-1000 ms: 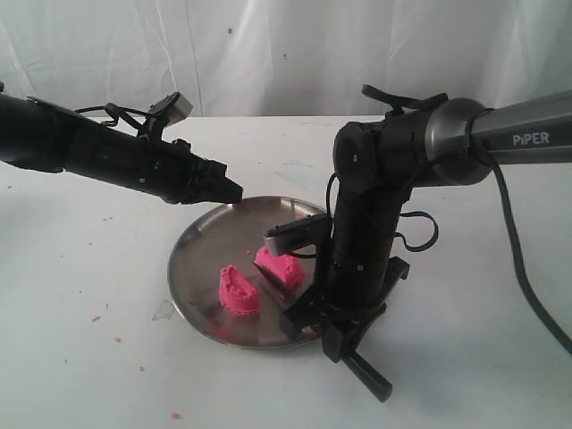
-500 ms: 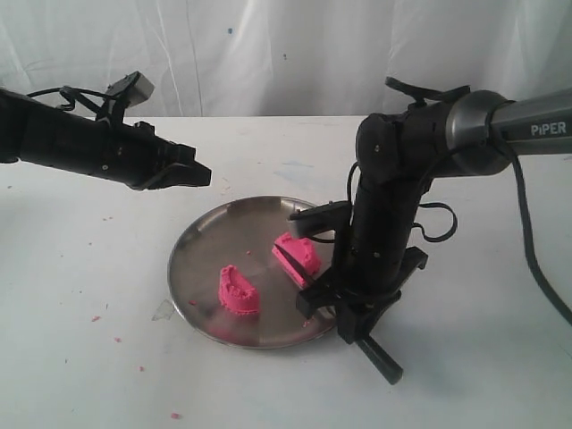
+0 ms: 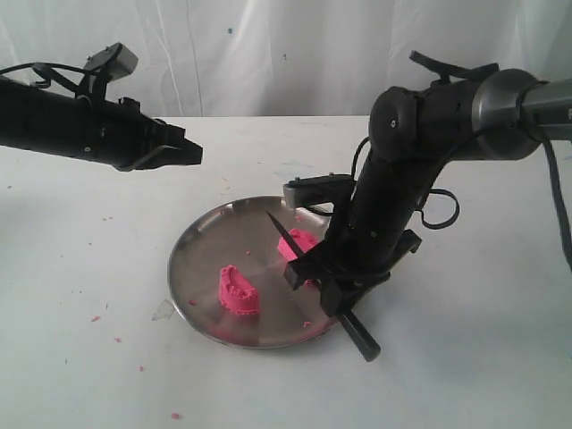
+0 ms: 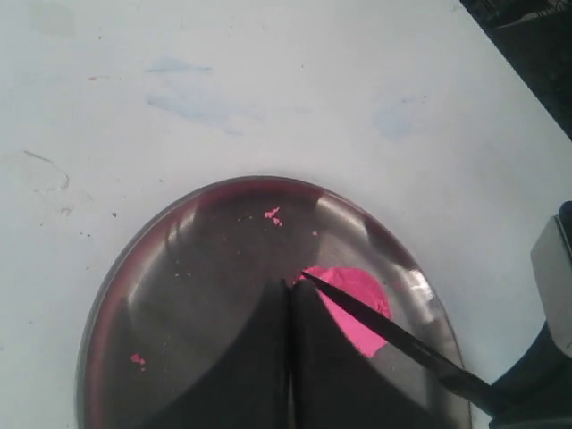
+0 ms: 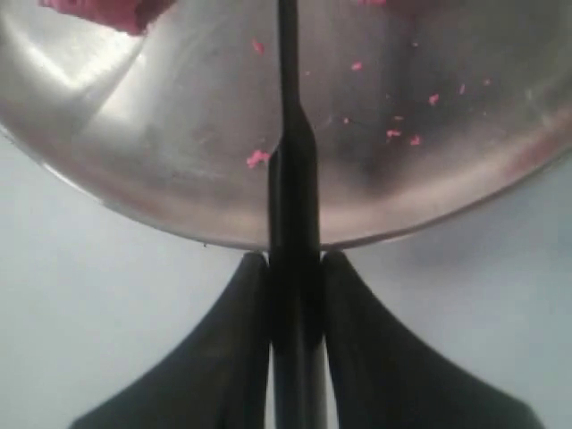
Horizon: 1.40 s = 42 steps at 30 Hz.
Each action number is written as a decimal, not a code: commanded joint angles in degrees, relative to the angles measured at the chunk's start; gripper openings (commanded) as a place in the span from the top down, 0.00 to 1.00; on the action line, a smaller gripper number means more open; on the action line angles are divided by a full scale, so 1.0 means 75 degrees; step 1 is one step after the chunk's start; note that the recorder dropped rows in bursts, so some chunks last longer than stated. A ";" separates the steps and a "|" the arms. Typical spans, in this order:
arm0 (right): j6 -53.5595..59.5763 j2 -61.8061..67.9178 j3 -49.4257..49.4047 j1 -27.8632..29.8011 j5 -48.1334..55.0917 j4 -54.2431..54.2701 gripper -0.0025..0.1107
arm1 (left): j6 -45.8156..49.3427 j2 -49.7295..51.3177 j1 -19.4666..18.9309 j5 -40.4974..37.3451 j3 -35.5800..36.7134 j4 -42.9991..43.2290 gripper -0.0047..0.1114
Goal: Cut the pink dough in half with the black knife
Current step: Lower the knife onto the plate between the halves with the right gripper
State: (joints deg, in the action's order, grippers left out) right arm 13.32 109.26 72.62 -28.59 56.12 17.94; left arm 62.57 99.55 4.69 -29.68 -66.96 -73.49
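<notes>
While the right gripper [image 3: 332, 288] clamps the black knife [image 3: 288, 236] tilted, the left gripper [image 3: 179, 152] hovers closed.

Glossy, mirror-smooth metal plate [image 3: 201, 259]; soft matt pink dough [image 3: 239, 291]; matt black knife [image 3: 288, 239].

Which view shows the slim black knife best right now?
Exterior view: the slim black knife shows from tip to handle end, clamped in the right gripper. Left wrist view shows only the blade, over a pink dough half. Right wrist view shows the handle between the fingers.
</notes>
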 commanded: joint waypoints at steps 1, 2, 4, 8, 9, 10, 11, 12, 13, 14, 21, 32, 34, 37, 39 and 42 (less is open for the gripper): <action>0.0460 -0.0161 -0.0008 0.0084 -0.0221 0.0566 0.98 | 0.0044 -0.0640 -0.0014 0.0226 0.0324 -0.0122 0.96; 0.0582 -0.0145 -0.0008 0.0084 -0.0364 0.0671 0.98 | 0.0044 -0.0809 -0.0014 0.0424 0.0474 -0.0122 0.96; 0.0741 -0.0072 -0.0008 0.0084 -0.0515 0.0905 0.98 | 0.0044 -0.1122 -0.0014 0.0783 0.0806 -0.0161 0.96; 0.0896 0.0114 0.0070 0.0084 -0.0632 0.0984 0.98 | 0.0379 -0.1808 0.0000 0.1246 0.1586 -0.0446 0.96; 0.0964 0.0159 0.0126 0.0084 -0.0632 0.1051 0.98 | 0.0600 -0.1996 0.0000 0.1341 0.1773 -0.0684 0.96; 0.1015 0.0201 0.0180 0.0084 -0.0644 0.1129 0.98 | 0.0806 -0.2191 0.0000 0.1410 0.1918 -0.0932 0.96; 0.1089 0.0219 0.0257 0.0084 -0.0644 0.1185 0.98 | 0.1125 -0.2385 0.0000 0.1483 0.2093 -0.1290 0.96; 0.1162 0.0284 0.0304 0.0084 -0.0644 0.1271 0.98 | 0.1470 -0.2576 0.0000 0.1496 0.2253 -0.1666 0.96; 0.1294 0.0311 0.0376 0.0084 -0.0644 0.1392 0.98 | 0.1715 -0.2726 0.0000 0.1540 0.2364 -0.1929 0.96; 0.1423 0.0361 0.0398 0.0084 -0.0644 0.1492 0.98 | 0.1978 -0.2916 0.0000 0.1559 0.2496 -0.2225 0.96; 0.1793 0.0880 0.0672 0.0084 -0.0252 0.2045 0.98 | 0.2605 -0.3952 0.0000 0.1461 0.3248 -0.2993 0.96; 0.1824 0.1354 0.0987 0.0084 -0.0269 0.2059 0.98 | 0.2627 -0.4580 0.0000 0.1461 0.3894 -0.2993 0.96; 0.1824 0.1371 0.1005 0.0084 -0.0360 0.2059 0.98 | 0.2627 -0.4609 0.0000 0.1461 0.3911 -0.2993 0.96; 0.1807 0.1371 0.1005 0.0103 -0.0455 0.2025 0.98 | 0.2627 -0.4660 0.0000 0.1444 0.3911 -0.2993 0.96; 0.1791 0.1371 0.1005 0.0136 -0.0507 0.2012 0.98 | 0.2627 -0.4658 0.0000 0.1414 0.3911 -0.2993 0.96; 0.1640 0.1371 0.1008 0.0168 -0.0612 0.1990 0.92 | 0.2627 -0.4658 0.0000 0.1414 0.3911 -0.2993 0.96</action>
State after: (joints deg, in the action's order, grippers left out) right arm 26.12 119.50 79.81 -27.86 52.44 33.33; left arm 81.89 65.09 4.69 -18.25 -37.83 -94.75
